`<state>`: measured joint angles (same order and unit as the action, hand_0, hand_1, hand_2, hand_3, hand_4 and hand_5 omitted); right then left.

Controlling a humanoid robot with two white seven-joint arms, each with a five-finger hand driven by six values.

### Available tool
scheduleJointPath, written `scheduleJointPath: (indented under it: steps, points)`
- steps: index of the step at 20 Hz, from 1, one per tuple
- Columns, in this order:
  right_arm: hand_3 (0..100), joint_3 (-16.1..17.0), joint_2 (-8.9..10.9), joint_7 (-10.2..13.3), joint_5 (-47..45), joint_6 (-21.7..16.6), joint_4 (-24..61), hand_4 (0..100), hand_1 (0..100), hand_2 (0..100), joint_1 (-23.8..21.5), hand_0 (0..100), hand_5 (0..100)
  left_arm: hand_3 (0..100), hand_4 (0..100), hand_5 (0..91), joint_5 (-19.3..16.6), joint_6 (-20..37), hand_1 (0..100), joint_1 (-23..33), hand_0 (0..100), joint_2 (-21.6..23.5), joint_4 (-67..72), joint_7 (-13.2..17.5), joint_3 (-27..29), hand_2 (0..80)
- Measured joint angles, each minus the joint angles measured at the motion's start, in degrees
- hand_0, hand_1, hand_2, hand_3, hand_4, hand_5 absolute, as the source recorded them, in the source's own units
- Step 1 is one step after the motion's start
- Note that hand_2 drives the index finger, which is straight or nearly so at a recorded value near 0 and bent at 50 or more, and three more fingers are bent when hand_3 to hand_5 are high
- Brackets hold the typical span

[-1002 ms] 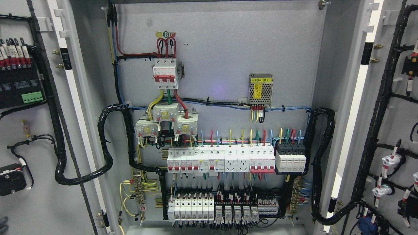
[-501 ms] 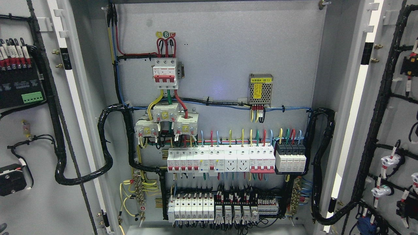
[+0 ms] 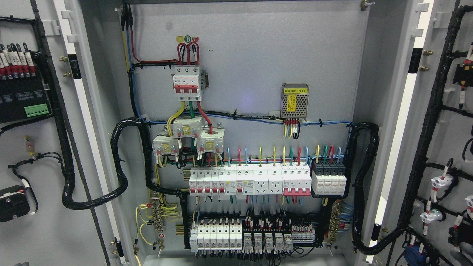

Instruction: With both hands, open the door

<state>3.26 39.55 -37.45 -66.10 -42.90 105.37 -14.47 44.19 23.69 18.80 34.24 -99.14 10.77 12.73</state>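
Little of either robot hand shows in the head view, so what the fingers are doing cannot be told. Both doors stand swung wide — the left door [image 3: 33,155] fills the left edge, the right door [image 3: 449,140] the right edge, each carrying black cable looms on its inner face. Between them the cabinet backplate [image 3: 251,55] lies exposed — a red-handled main breaker [image 3: 187,83] above, rows of small breakers [image 3: 251,181] below.

Left door [image 3: 33,155] cut by frame edge at 9 o'clock; black module [image 3: 20,99] on it partly out of view. Right door [image 3: 449,140] cut at 3 o'clock, its connectors [image 3: 441,181] half shown. Cabinet [image 3: 255,74] top and floor cropped at 12 and 6 o'clock. Print on yellow label [image 3: 295,90] and breakers [image 3: 244,181] too small to read. Grey sliver [image 3: 20,263] at 7 o'clock unidentifiable.
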Motion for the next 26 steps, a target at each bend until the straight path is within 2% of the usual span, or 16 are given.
scheduleJointPath:
  steps: [6,8,18,26]
  points:
    - [0,-4.4,-1.41,7.6,4.1,0.9,0.4,0,0,0,2.5,0,0,0,4,0.0,-0.4,0.1,0,1.2,0,-0.1,-1.2,0.0,-3.1,0.0]
    - [0,-5.8,-2.01,9.3,6.3,1.0,0.4,0,0,0,3.0,0,0,0,4,0.0,-0.8,0.2,0,1.6,0,-0.2,-1.4,0.0,-4.1,0.0]
    - [0,-12.2,-5.78,14.3,15.8,5.3,-0.3,0,0,0,3.5,0,0,0,4,0.0,-6.1,0.2,0,3.3,0,-2.9,-2.1,-0.2,-9.4,0.0]
    - [0,-16.2,-8.59,17.2,21.1,5.6,-1.5,0,0,0,-1.5,0,0,0,4,0.0,-12.8,0.2,0,7.0,0,-6.7,-1.8,0.0,-14.1,0.0]
